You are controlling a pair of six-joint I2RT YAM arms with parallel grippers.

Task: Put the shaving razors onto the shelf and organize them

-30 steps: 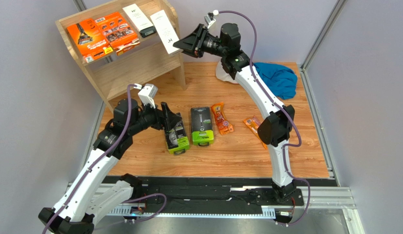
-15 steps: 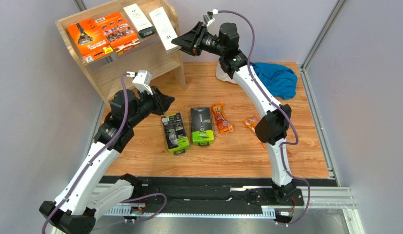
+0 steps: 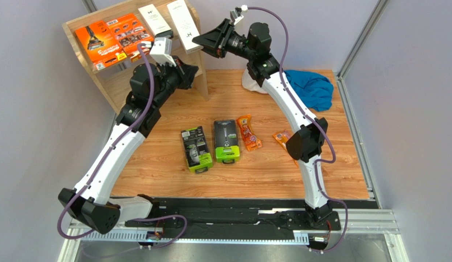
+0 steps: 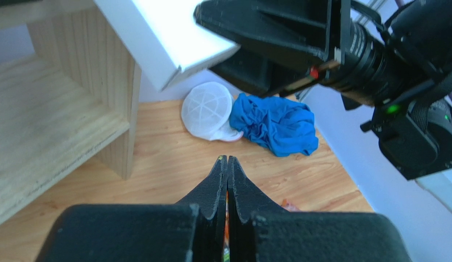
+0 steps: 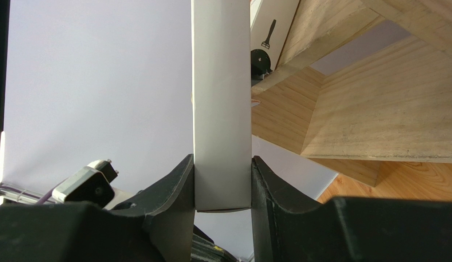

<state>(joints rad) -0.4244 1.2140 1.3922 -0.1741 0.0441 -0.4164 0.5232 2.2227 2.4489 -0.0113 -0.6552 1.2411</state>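
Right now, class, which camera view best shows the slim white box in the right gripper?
Top external: it shows the white box nearly whole, printed face up, at the shelf. Right wrist shows only its narrow edge clamped in the right gripper; left wrist catches just one white corner.

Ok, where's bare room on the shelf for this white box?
Top tier: only the strip between the lying white box and the side panel, under the held white box; orange packs fill the rest. Lower tier looks bare. Left gripper crowds the panel.
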